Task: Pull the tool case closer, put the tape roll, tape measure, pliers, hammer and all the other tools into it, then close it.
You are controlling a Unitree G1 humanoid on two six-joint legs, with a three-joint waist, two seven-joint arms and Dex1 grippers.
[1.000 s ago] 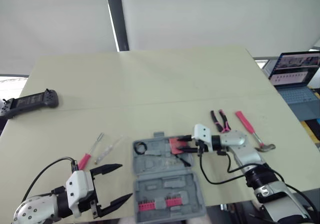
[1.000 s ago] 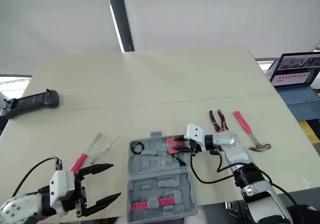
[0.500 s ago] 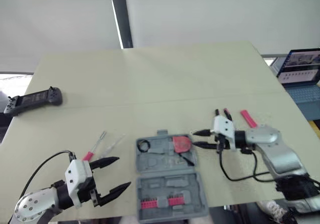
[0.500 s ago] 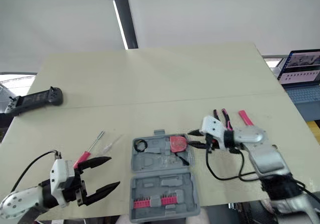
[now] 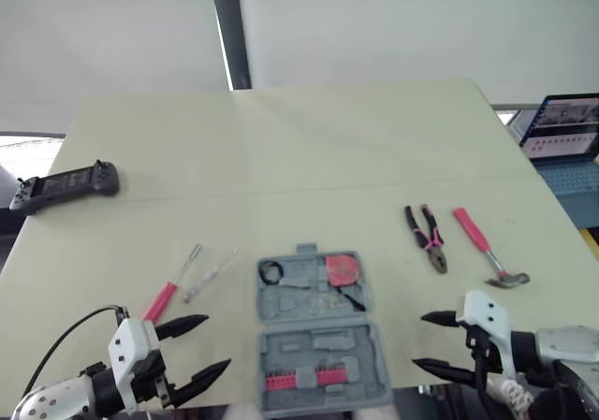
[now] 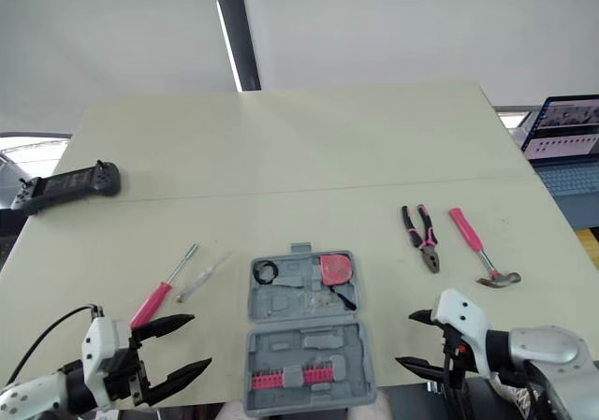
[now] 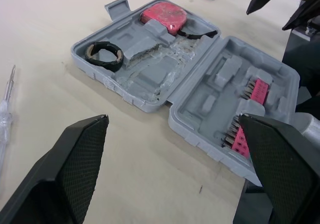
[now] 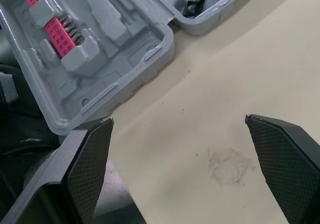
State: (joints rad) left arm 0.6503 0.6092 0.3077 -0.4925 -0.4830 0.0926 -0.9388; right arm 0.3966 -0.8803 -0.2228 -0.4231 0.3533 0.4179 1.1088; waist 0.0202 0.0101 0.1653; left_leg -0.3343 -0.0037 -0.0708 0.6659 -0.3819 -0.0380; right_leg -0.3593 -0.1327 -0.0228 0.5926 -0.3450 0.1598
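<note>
The tool case lies open on the counter, near its front edge, between the two pincers. The left pincer has its fingers spread wide and holds nothing, just left of the case's nearer half. The right pincer is also wide apart and empty, just right of that half. The case's farther half holds the black tape roll and the red tape measure; pink bit strips sit in the nearer half. The pliers and hammer lie side by side right of the case. A pink-handled screwdriver and a clear-handled one lie to its left.
</note>
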